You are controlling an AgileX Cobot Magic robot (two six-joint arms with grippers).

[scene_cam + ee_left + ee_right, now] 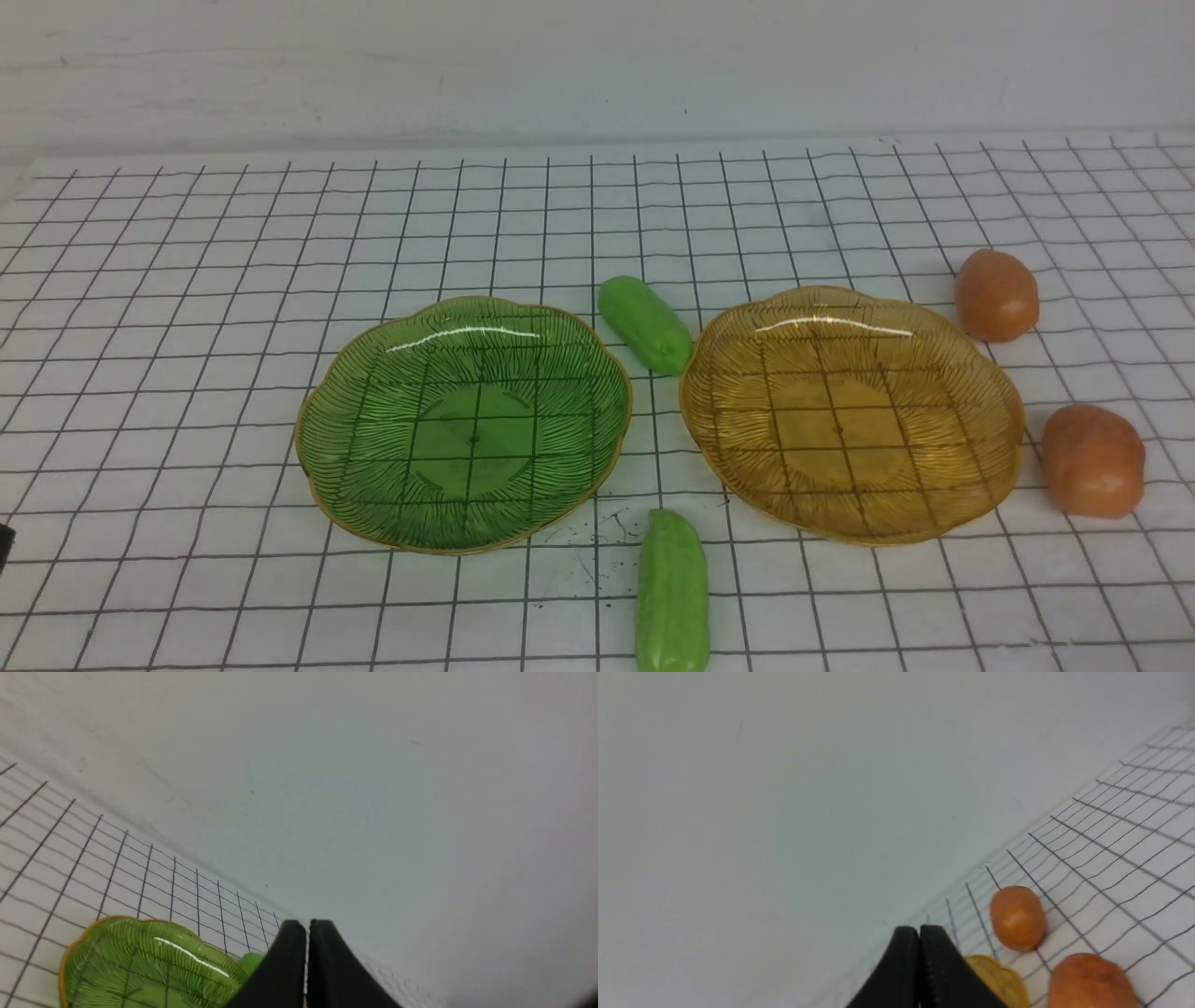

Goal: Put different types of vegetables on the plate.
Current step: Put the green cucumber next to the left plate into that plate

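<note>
Front view: far cucumber (646, 325) and near cucumber (671, 593) lie on the bench (187, 280) between the bare green plate (464, 425) and amber plate (851, 413); far potato (997, 294) and near potato (1092, 459) lie right of the latter. Sorting by type presumably gives each arm one kind. My left pincer (307, 926) and right pincer (919, 931) are pressed together, empty.

A white cloth (187, 280) ruled with thin black grid lines is covering the whole tabletop. It is lying a little unevenly, so the lines are wavering and bending here and there. Behind it a plain pale wall (597, 65) is rising, faintly scuffed. Some small dark specks (605, 534) are sitting on the cloth towards its near middle.
</note>
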